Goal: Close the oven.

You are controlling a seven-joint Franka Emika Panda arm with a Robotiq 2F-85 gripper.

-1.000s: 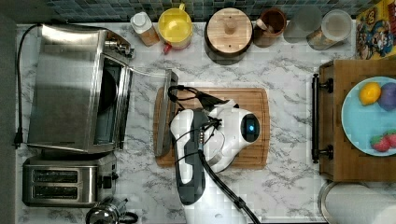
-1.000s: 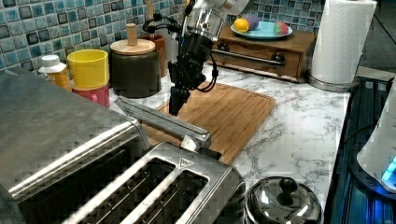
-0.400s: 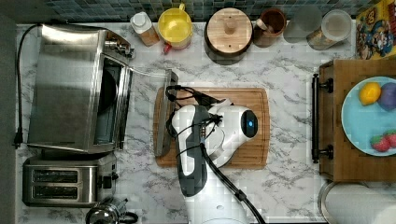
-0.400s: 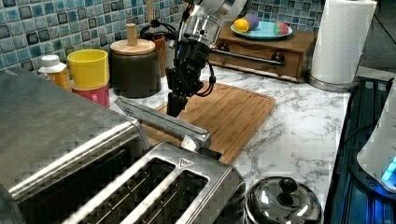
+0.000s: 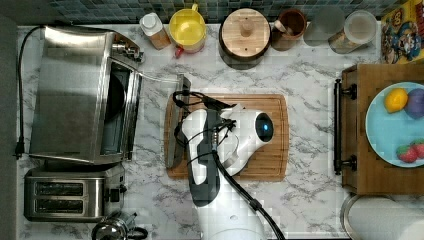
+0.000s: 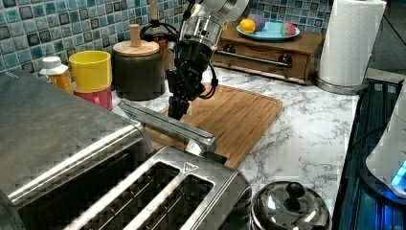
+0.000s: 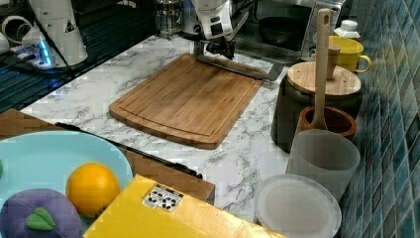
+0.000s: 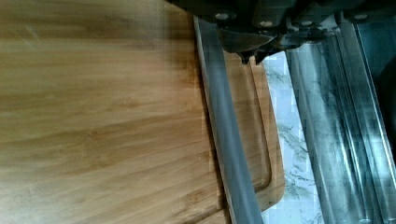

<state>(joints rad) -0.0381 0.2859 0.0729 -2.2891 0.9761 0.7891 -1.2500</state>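
Top view: oven (image 5: 75,95) at the top view's left on the marble counter (image 5: 310,75), glass door (image 5: 150,117) dropped fully open, bar handle (image 5: 175,122) overhanging the edge of the cutting board (image 5: 270,145), arm above it. Left view: gripper (image 6: 176,106) lowered just beside the handle's far side, contact and finger state impossible to tell; door level, so closing not yet begun. Right and wrist views: handle (image 8: 224,140) lying across the board edge beneath the gripper, dark oven interior exposed; whole upward swing of the door judged still outstanding.

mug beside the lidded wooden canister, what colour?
Yellow mug, clearest in the top view.
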